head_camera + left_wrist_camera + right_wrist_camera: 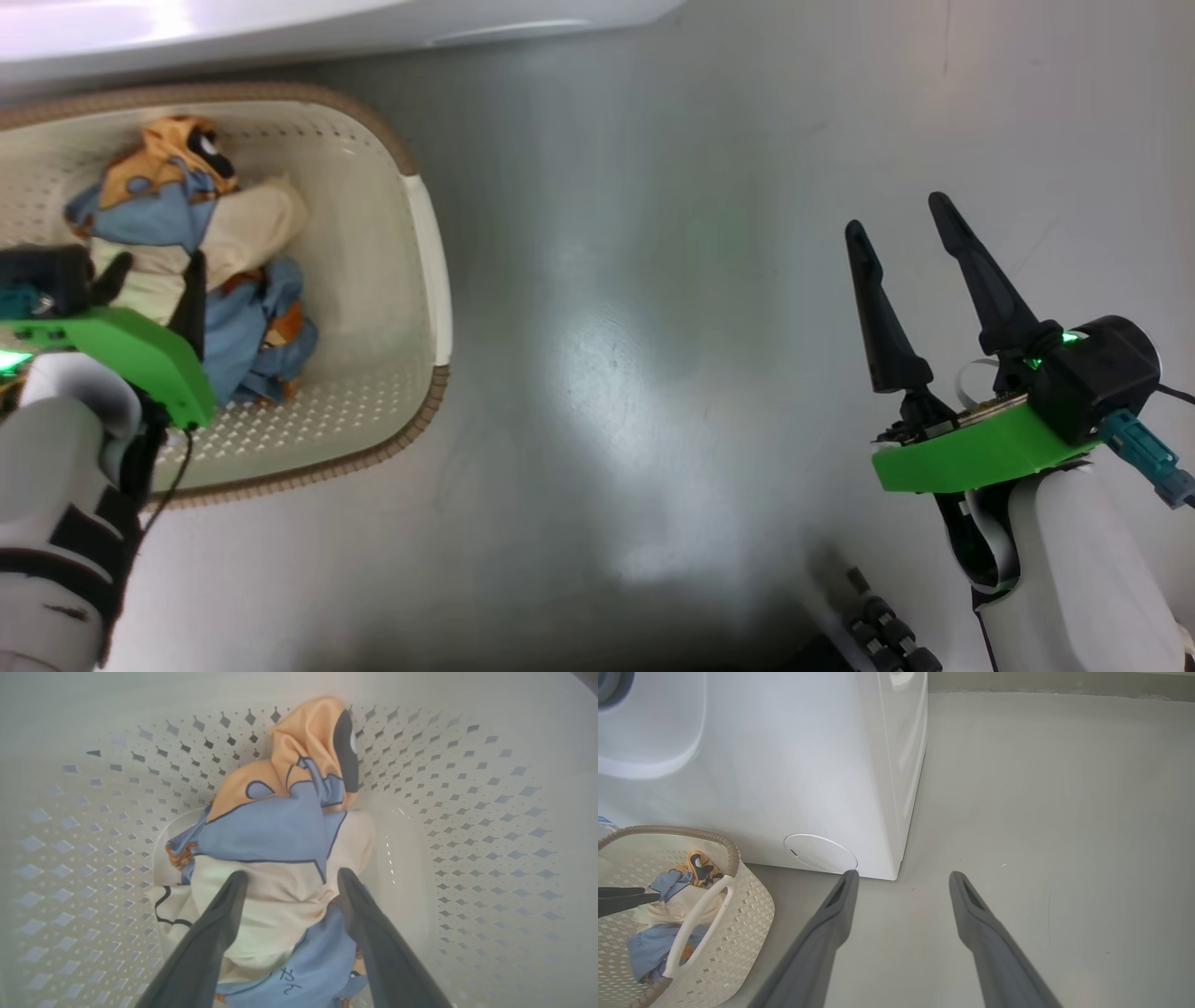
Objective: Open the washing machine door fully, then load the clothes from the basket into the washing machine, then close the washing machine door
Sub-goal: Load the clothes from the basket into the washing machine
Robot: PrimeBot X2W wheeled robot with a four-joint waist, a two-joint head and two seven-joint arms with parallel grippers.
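The cream basket (425,271) stands on the floor at the left, in front of the white washing machine (280,23). In it lie the clothes (177,215), blue with orange and cream parts. My left gripper (154,280) is down inside the basket, open, its fingers either side of a cream fold of the clothes (280,830). My right gripper (896,217) hangs open over bare floor at the right, holding nothing. The right wrist view has the washing machine (784,765), the basket (747,914) and the clothes (668,905). The washing machine door is only partly in view.
A round cover (821,853) sits low on the machine's front, near its right corner. Grey floor (653,327) stretches between the basket and my right arm. A dark curved edge (609,683) shows at the machine's upper left. The robot's dark base (878,635) is at the bottom.
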